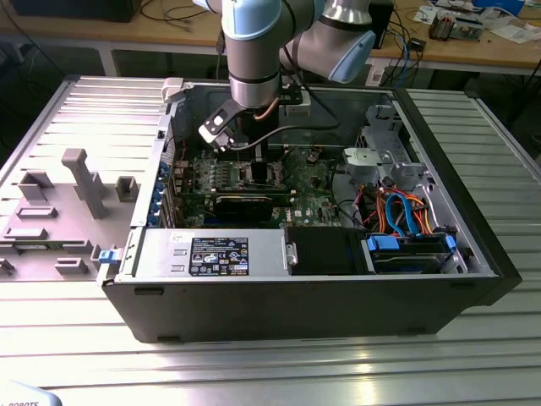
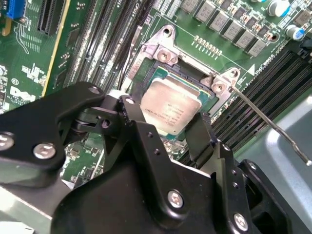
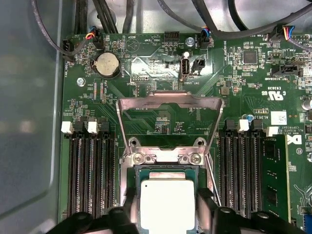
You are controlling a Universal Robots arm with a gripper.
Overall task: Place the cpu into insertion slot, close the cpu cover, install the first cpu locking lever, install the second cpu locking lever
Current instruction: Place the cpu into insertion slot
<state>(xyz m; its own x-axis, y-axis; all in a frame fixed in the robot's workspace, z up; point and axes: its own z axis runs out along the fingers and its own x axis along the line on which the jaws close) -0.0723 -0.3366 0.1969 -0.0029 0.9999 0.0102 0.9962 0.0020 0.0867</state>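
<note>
1. The black two-fingered pincer is gripping the flat square silver-grey cpu. One finger is pressing on each of two opposite edges, and the metal top is showing between them.
2. The cpu is sitting square over the dark-framed square insertion slot in the green motherboard. Its edges are running parallel to the slot frame.
3. Key relation: the cpu is lying directly between the fingertips and directly above or in the slot, with no sideways offset showing. The chip is square, so it has no long axis. The gripped edges are facing the banks of long black memory slots on either side.
4. The thin dark-metal windowed cpu cover is standing flipped open on the hinge side of the slot, beyond the cpu from the pincer, so it is not blocking the drop.
5. A thin steel wire lever is angling away from one slot corner, unlatched. I can't tell whether it is the first or the second lever.
6. Hard to make out:
   - whether the cpu is fully seated or hanging just off the contacts;
   - the cpu's near edge and the slot's near side, which the pincer body is covering in both wrist views.
7. In the exterior view the grey-and-blue arm is reaching down into the open black computer case on the ribbed metal desk.
</note>
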